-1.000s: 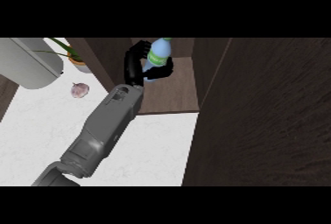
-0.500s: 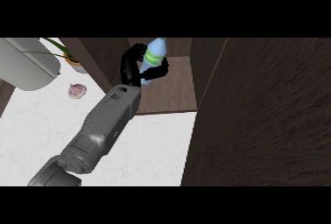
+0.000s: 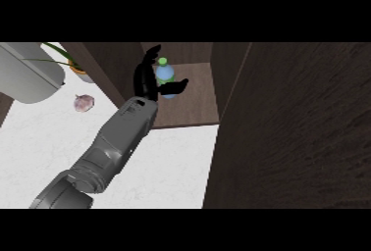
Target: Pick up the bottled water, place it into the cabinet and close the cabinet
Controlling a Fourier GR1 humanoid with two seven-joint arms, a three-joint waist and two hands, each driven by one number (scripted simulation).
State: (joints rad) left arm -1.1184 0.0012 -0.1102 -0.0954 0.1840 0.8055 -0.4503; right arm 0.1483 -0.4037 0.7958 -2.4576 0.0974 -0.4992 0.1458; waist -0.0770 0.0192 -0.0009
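At the far left, a pale grey rounded appliance (image 3: 29, 73) sits on the white counter (image 3: 167, 166), with thin green leaves of a potted plant (image 3: 78, 71) showing just beside it against the dark wall. Near these, a small pinkish garlic bulb (image 3: 84, 102) lies on the counter, well apart from the arm. One grey forearm (image 3: 116, 142) comes in from the lower left edge and extends up and to the right into the open cabinet (image 3: 196, 105). It is not clear from this view which arm it is; by position it is taken as the left. The hand (image 3: 148, 83) at its end is inside the cabinet opening, with the fingers (image 3: 147, 61) extended upward along the left side of the bottle (image 3: 166, 78) and the thumb (image 3: 176, 87) across the lower front; the fingers are spread rather than curled. The bottle stands upright on the wooden cabinet shelf, green cap at top, touching or just beside the hand. To the right, the dark wood cabinet door (image 3: 297, 132) stands open, filling the right side of the view.
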